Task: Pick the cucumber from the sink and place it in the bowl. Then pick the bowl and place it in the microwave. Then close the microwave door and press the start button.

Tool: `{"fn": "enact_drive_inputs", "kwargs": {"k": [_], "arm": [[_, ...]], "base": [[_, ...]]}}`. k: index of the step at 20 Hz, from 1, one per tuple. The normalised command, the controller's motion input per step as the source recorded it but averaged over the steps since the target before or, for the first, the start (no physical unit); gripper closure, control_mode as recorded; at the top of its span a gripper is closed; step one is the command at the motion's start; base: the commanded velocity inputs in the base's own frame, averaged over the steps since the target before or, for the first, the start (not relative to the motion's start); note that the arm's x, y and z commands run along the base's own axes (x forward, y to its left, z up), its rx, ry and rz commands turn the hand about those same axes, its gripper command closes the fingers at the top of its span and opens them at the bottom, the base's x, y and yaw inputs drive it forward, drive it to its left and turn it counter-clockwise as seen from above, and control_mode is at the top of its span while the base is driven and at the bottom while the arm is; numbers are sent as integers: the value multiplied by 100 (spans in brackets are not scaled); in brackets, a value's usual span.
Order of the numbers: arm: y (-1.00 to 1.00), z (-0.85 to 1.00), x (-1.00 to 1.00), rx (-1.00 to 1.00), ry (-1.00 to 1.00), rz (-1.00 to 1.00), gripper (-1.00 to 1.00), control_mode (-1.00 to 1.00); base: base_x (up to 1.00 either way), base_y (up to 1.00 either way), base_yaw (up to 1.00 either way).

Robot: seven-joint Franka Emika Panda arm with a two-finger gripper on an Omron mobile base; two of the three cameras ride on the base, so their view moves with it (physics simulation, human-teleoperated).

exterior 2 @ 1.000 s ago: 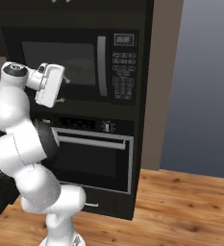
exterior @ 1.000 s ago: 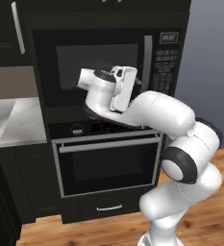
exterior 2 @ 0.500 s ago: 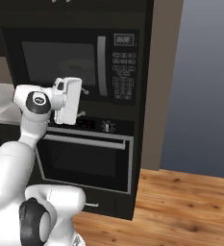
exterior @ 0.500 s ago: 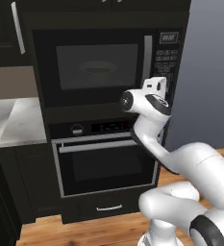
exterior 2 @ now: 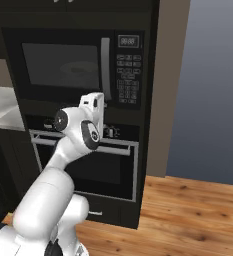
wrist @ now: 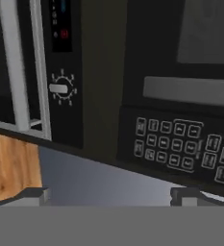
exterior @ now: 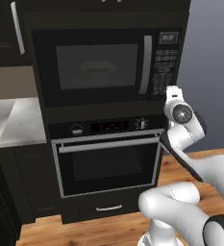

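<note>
A: How much of the bowl (exterior: pixel 98 67) can you make out?
B: A dim outline behind the dark glass of the microwave door (exterior: pixel 96 67); whatever lies inside it is hidden.
A: The keypad (wrist: pixel 183 146)?
B: Its button markings are too small to read, and the hand view cuts it off at the right.
A: And the pincer (wrist: pixel 108 194)?
B: Its fingertips (wrist: pixel 34 193) barely rise above the bottom edge. The worktop (exterior: pixel 12 120) is cut off at the left.

black microwave (exterior: pixel 104 65) — silver handle (exterior: pixel 145 65), wood floor (exterior 2: pixel 188 210)
</note>
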Motion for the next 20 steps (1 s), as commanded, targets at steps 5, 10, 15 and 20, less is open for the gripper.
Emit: {"fn": "enact_drive_inputs", "kwargs": {"k": [5,10,15,20], "arm": [[-6,2,32,24,19,49,-100,-100],[-35,17,17,19,1,23,-100,-100],[-25,12,0,10,-3,-1,-100,-100],[-11,6,8,4,-8,-5,-100,-100]], "base": [[0,0,0],[0,0,0],[0,0,0],[0,0,0]]}}
